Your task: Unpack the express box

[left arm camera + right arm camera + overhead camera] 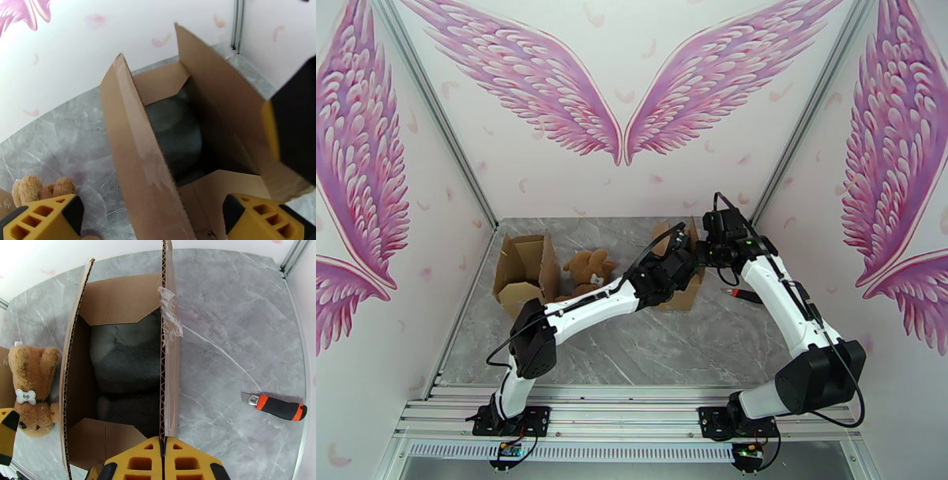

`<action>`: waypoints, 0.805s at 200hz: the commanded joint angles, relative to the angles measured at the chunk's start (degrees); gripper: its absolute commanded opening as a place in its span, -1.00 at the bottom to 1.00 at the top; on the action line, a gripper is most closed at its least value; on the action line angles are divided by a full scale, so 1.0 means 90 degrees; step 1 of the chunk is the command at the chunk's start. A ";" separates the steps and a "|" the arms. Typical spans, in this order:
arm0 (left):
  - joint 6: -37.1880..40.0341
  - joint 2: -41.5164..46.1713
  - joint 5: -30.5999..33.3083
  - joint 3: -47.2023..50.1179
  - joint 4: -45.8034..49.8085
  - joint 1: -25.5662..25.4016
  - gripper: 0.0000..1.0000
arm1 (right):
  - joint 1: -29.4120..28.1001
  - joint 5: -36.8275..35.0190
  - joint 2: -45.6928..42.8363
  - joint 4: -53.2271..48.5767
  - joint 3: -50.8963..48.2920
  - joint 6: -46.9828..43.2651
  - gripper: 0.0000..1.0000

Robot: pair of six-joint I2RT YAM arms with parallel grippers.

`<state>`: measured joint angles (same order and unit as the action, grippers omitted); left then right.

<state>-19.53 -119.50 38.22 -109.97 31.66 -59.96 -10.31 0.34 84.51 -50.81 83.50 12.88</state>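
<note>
The express box (682, 299) stands open at mid-table, its flaps up. Inside lies a grey plush thing (130, 358), also seen in the left wrist view (175, 130). My right gripper (162, 443) is shut on the top edge of the box's right flap (169, 338), which has torn clear tape hanging from it. My left gripper (153, 207) is open just above the box's left flap (130, 150), one yellow finger (43, 217) on either side of it. From above, both grippers meet over the box: left (675, 264), right (705, 251).
A brown teddy bear (588, 270) (33, 390) lies just left of the box. Another open cardboard box (523, 272) stands at the far left. A utility knife with an orange and black handle (740, 295) (278, 407) lies to the right.
</note>
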 commanded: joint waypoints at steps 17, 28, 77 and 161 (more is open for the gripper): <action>-0.0793 -0.0132 0.0428 -0.0461 0.1072 0.0172 0.83 | -0.0028 0.0275 -0.0278 -0.0010 -0.0194 0.0169 -1.00; -0.0866 -0.0080 0.0403 -0.0454 0.1167 0.0215 0.73 | -0.0039 0.0248 -0.0288 0.0000 -0.0253 0.0152 -1.00; -0.0903 0.0503 0.0269 0.0239 0.0875 0.0371 0.09 | -0.0020 0.0244 -0.0300 0.0079 -0.0392 0.0145 -1.00; -0.0789 0.1592 -0.0247 0.1500 -0.0191 0.0608 -1.00 | -0.0241 -0.0680 -0.0462 -0.0309 0.0038 0.0207 -1.00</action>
<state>-27.64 -110.93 35.22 -99.04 31.92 -55.59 -11.42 3.11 82.74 -50.33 80.97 14.63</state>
